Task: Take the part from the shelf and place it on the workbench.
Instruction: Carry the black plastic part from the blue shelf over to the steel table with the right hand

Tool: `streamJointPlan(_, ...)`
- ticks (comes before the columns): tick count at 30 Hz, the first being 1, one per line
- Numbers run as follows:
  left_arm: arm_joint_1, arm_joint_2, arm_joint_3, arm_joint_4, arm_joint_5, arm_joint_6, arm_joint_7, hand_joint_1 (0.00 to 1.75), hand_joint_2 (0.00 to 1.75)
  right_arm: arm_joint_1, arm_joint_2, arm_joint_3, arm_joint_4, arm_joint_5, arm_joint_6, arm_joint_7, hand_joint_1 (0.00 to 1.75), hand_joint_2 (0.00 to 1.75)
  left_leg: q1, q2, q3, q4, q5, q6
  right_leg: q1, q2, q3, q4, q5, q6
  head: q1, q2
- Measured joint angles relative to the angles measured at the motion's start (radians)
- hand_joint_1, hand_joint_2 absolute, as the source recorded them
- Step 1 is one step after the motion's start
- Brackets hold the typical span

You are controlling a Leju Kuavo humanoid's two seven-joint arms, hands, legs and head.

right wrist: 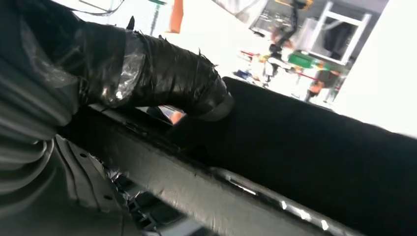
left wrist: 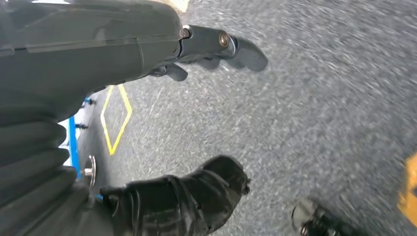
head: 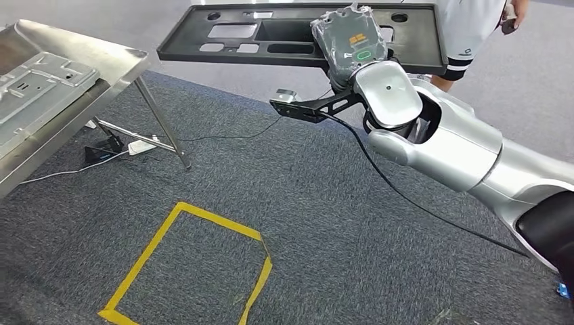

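Gripping the long black part (head: pixel 298 34) near mid-length, right hand (head: pixel 348 40) carries it crosswise, workbench (head: pixel 122 64) leftward; left hand (left wrist: pixel 196 54) empty, fingers apart.

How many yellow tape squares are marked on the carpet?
1 whole square, on the grey carpet in front of the robot, below the steel workbench. The left wrist view catches another yellow patch, possibly a second mark.

Even bright light in head view, both wrist views motion-blurred, bg overexposed in right wrist.

Matt black plastic part (head: pixel 298 34), brushed-metal workbench (head: pixel 101 74), rough carpet (head: pixel 325 217)
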Motion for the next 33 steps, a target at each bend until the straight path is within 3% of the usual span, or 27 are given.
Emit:
streamJointPlan(1,-0.001,-0.001,0.002,0.0,0.0,-0.001,0.003,0.0,1.75,-0.001,0.0,0.0,0.0,0.001,0.0,0.0,1.75,1.75,-0.001,0.029,-0.025,0.056,-0.029,-0.003,0.004,-0.01,0.002,-0.002,0.0,-0.004,-0.003,0.0)
streamJointPlan(2,-0.002,-0.001,0.004,0.0,0.001,-0.004,0.006,0.0,1.75,-0.001,0.0,0.0,0.0,0.002,0.0,0.0,1.75,1.75,0.0,0.043,-0.055,0.119,-0.056,-0.004,0.007,-0.02,0.003,-0.003,-0.001,-0.007,-0.005,0.0)
streamJointPlan(4,-0.003,-0.001,0.008,0.0,0.014,-0.022,0.018,0.0,1.75,0.001,0.0,0.0,-0.001,0.003,0.0,-0.001,1.75,1.75,0.001,0.051,-0.091,0.192,-0.073,-0.002,0.014,-0.041,0.005,-0.003,-0.004,-0.011,-0.005,0.0)
streamJointPlan(5,-0.003,-0.002,0.012,0.0,0.024,-0.034,0.025,0.0,1.75,0.002,0.0,0.0,-0.001,0.004,0.0,-0.002,1.75,1.75,0.0,0.053,-0.084,0.177,-0.056,0.002,0.016,-0.052,0.007,-0.003,-0.006,-0.012,-0.005,0.0)
streamJointPlan(6,-0.002,-0.003,0.017,0.0,0.033,-0.045,0.032,0.0,1.75,0.002,0.0,0.0,-0.001,0.005,0.0,-0.003,1.75,1.75,-0.003,0.059,-0.059,0.128,-0.025,0.008,0.019,-0.063,0.01,-0.003,-0.009,-0.013,-0.005,0.0)
streamJointPlan(8,-0.003,-0.005,0.028,0.0,0.042,-0.052,0.041,0.0,1.75,0.001,0.0,0.0,-0.002,0.008,0.0,-0.003,1.75,1.75,-0.017,0.097,0.009,-0.001,0.026,0.022,0.023,-0.085,0.018,-0.004,-0.015,-0.011,-0.005,0.0)
streamJointPlan(10,-0.006,-0.005,0.035,0.0,0.044,-0.051,0.046,0.0,1.75,0.002,0.0,-0.001,-0.002,0.01,0.0,-0.003,1.75,1.75,-0.034,0.125,0.043,-0.066,0.036,0.033,0.026,-0.104,0.023,-0.008,-0.018,-0.005,-0.004,0.0)
streamJointPlan(12,-0.007,-0.004,0.041,0.0,0.044,-0.053,0.05,0.0,1.75,0.004,0.001,-0.001,-0.002,0.011,0.001,-0.005,1.75,1.75,-0.039,0.11,0.049,-0.079,0.036,0.04,0.027,-0.125,0.029,-0.012,-0.021,0.003,-0.004,0.0)
streamJointPlan(13,-0.006,-0.004,0.044,0.0,0.044,-0.055,0.051,0.0,1.75,0.005,0.002,-0.001,-0.002,0.011,0.001,-0.006,1.75,1.75,-0.037,0.099,0.055,-0.088,0.039,0.044,0.025,-0.122,0.032,-0.01,-0.026,0.008,-0.004,0.0)
streamJointPlan(15,-0.006,-0.004,0.051,0.0,0.044,-0.058,0.051,0.0,1.75,0.004,0.003,-0.002,-0.001,0.012,0.001,-0.009,1.75,1.75,-0.028,0.08,0.069,-0.106,0.047,0.054,0.022,-0.076,0.013,0.039,-0.058,0.015,-0.005,0.0)
streamJointPlan(17,-0.008,-0.005,0.056,0.0,0.044,-0.059,0.05,0.0,1.75,0.005,0.003,-0.002,-0.001,0.013,0.002,-0.01,1.75,1.75,-0.023,0.06,0.075,-0.111,0.049,0.06,0.017,-0.021,-0.049,0.16,-0.112,0.019,-0.005,0.0)
streamJointPlan(19,-0.011,-0.006,0.06,0.0,0.044,-0.061,0.05,0.0,1.75,0.012,0.002,-0.002,0.0,0.013,0.004,-0.012,1.75,1.75,-0.02,0.033,0.075,-0.11,0.048,0.061,0.014,-0.008,-0.106,0.254,-0.132,0.025,-0.004,0.0)
streamJointPlan(20,-0.012,-0.006,0.061,0.0,0.044,-0.061,0.049,0.0,1.75,0.015,0.002,-0.002,0.0,0.013,0.005,-0.013,1.75,1.75,-0.018,0.019,0.075,-0.107,0.047,0.06,0.011,-0.007,-0.112,0.252,-0.116,0.028,-0.004,0.0)
streamJointPlan(22,-0.011,-0.006,0.063,0.0,0.042,-0.062,0.051,0.0,1.75,0.016,0.002,-0.002,0.0,0.013,0.006,-0.013,1.75,1.75,-0.012,-0.011,0.073,-0.096,0.041,0.051,0.001,0.006,-0.071,0.146,-0.043,0.037,-0.003,0.0)
streamJointPlan(24,-0.01,-0.006,0.064,0.0,0.038,-0.059,0.057,0.0,1.75,0.013,0.002,-0.002,0.0,0.013,0.006,-0.014,1.75,1.75,-0.008,-0.036,0.06,-0.074,0.032,0.036,-0.01,0.05,-0.022,0.036,-0.002,0.045,-0.004,0.0)
streamJointPlan(26,-0.009,-0.006,0.064,0.0,0.033,-0.051,0.069,0.0,1.75,0.013,0.003,-0.002,0.0,0.014,0.007,-0.016,1.75,1.75,-0.005,-0.058,0.044,-0.064,0.032,0.022,-0.008,0.068,-0.01,0.01,-0.003,0.04,-0.005,0.0)
streamJointPlan(28,-0.005,-0.007,0.065,0.0,0.029,-0.046,0.081,0.0,1.75,0.014,0.006,-0.002,0.001,0.014,0.008,-0.017,1.75,1.75,0.001,-0.072,0.037,-0.066,0.035,0.011,-0.005,0.042,-0.008,0.005,0.001,0.026,-0.004,0.0)
streamJointPlan(30,-0.001,-0.009,0.065,0.001,0.028,-0.042,0.088,0.0,1.75,0.011,0.009,-0.002,0.001,0.014,0.009,-0.017,1.75,1.75,0.0,-0.032,0.017,-0.029,0.013,0.001,-0.006,0.018,0.001,-0.007,0.005,0.012,-0.01,0.0)
streamJointPlan(32,-0.003,-0.01,0.065,0.001,0.027,-0.039,0.093,0.0,1.75,0.007,0.01,-0.002,0.001,0.016,0.01,-0.017,1.75,1.75,-0.001,0.029,-0.034,0.077,-0.037,-0.007,-0.003,-0.006,0.007,-0.013,0.006,0.004,-0.017,0.0)
streamJointPlan(33,-0.005,-0.01,0.066,0.001,0.027,-0.037,0.095,0.0,1.75,0.006,0.01,-0.002,0.001,0.016,0.011,-0.018,1.75,1.75,0.001,0.043,-0.065,0.136,-0.059,-0.009,-0.002,-0.018,0.008,-0.013,0.005,0.002,-0.018,0.0)
